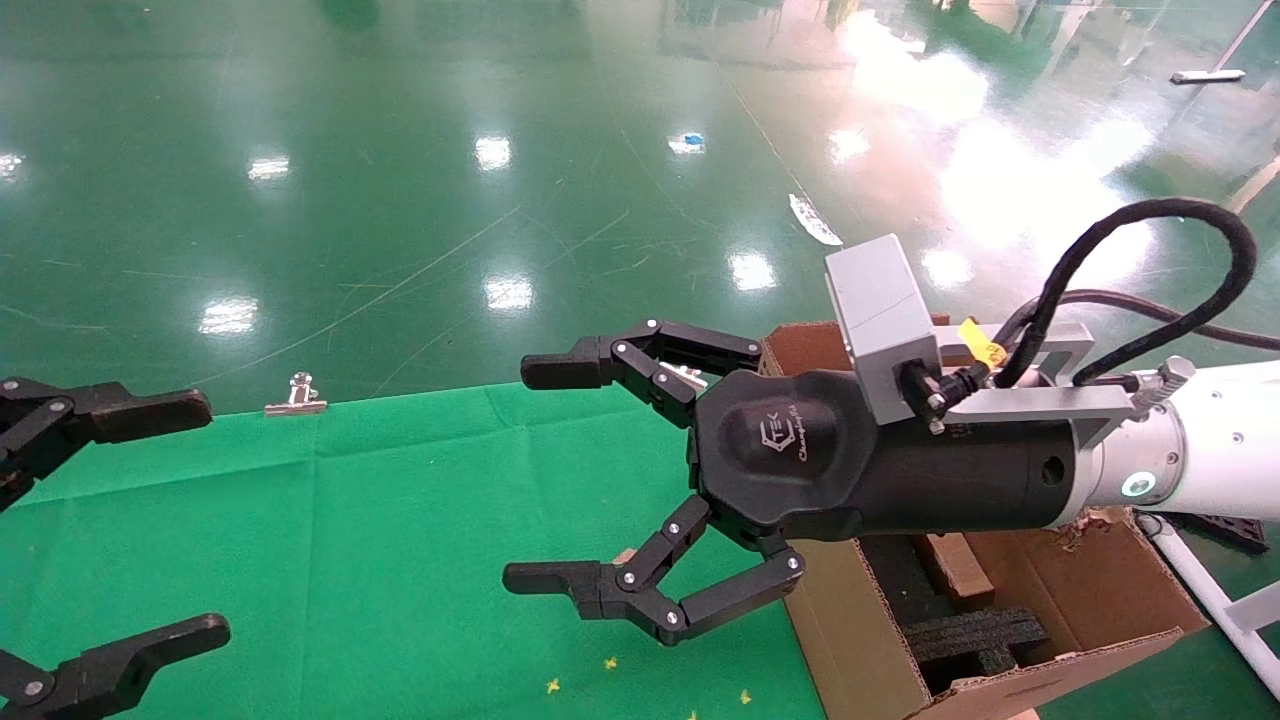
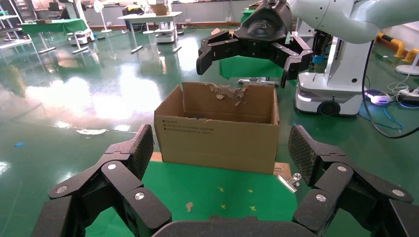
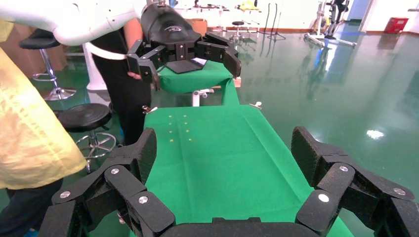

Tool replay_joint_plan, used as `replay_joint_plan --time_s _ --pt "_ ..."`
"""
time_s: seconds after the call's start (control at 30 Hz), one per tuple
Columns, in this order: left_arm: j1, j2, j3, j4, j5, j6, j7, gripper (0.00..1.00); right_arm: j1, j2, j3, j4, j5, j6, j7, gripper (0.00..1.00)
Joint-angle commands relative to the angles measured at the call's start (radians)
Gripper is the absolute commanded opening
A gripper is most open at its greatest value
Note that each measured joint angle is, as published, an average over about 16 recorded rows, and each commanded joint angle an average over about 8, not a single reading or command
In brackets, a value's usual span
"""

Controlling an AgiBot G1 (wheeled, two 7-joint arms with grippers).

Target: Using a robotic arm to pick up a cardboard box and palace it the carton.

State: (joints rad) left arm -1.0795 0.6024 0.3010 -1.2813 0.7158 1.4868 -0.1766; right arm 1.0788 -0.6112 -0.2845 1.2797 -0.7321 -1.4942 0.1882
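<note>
The carton (image 1: pixel 850 630) stands at the table's right end, open, with black foam inserts (image 1: pixel 975 635) inside. A small brown slab (image 1: pixel 955 565), apparently the cardboard box, stands inside it beside the foam, partly hidden by my right arm. My right gripper (image 1: pixel 525 475) is open and empty over the green cloth, just left of the carton. My left gripper (image 1: pixel 205 518) is open and empty at the table's left side. In the left wrist view the carton (image 2: pixel 217 136) faces my open left gripper (image 2: pixel 221 148), with the right gripper (image 2: pixel 247 49) above it.
The green cloth (image 1: pixel 400 520) covers the table. A metal clip (image 1: pixel 296 400) holds its far edge, and another clip (image 2: pixel 289 181) sits near the carton. In the right wrist view a person in yellow (image 3: pixel 34 123) and black stools (image 3: pixel 86 116) are beside the table.
</note>
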Motion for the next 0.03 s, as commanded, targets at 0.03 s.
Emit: replay_joint_plan --time_s 0.03 --pt "0.000 0.000 0.000 0.000 0.000 0.000 0.000 1.00 0.000 0.000 0.000 0.000 0.000 0.000 0.000 1.00"
